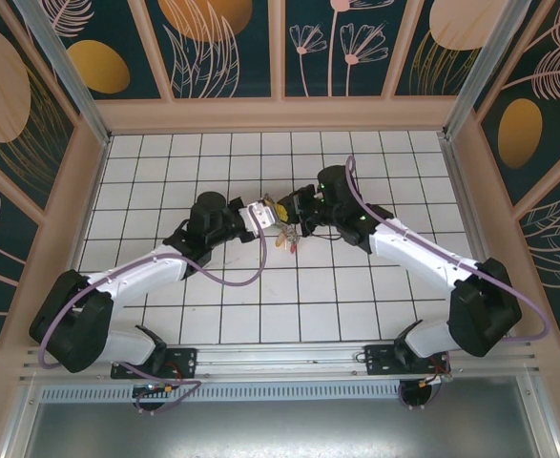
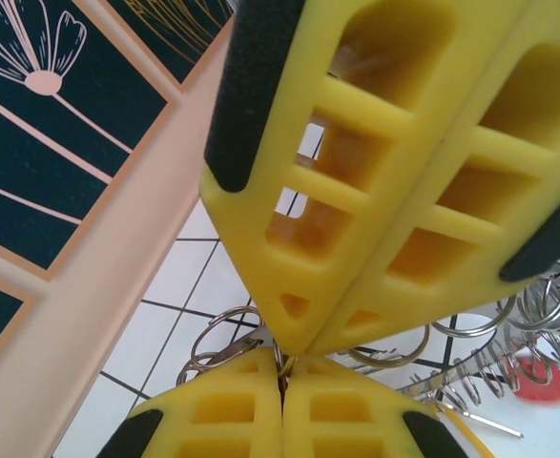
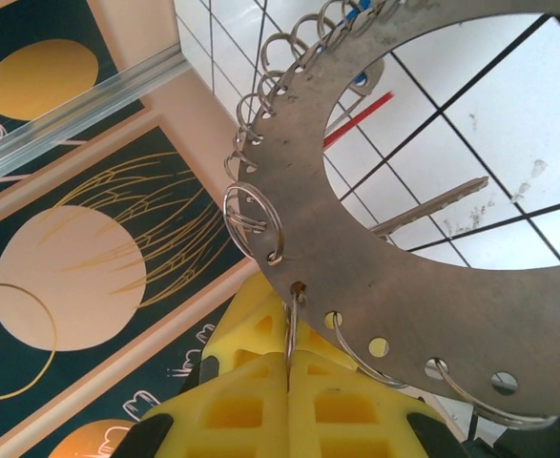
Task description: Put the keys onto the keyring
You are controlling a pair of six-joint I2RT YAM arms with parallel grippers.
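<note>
The keyring (image 3: 432, 286) is a flat grey metal ring with small holes along its rim and wire split rings threaded through them. It is held up above the tiled floor at the table's middle, between both grippers. My right gripper (image 3: 289, 355) is shut on one small split ring hanging from a hole. My left gripper (image 2: 284, 367) is shut on a small wire ring too, tip to tip with the right gripper's yellow fingers (image 2: 375, 191). From above, the left gripper (image 1: 268, 216) and right gripper (image 1: 299, 218) meet, with keys (image 1: 286, 240) dangling below. A silver key (image 3: 430, 206) shows through the keyring's hole, and a red key head (image 2: 537, 372) hangs beside the rings.
White tiled floor (image 1: 356, 296) spreads around the arms, fenced by beige walls (image 1: 280, 114) with dark patterned panels. More split rings (image 2: 224, 334) hang close to the left fingers. Both arms' purple cables (image 1: 232, 281) loop over the floor.
</note>
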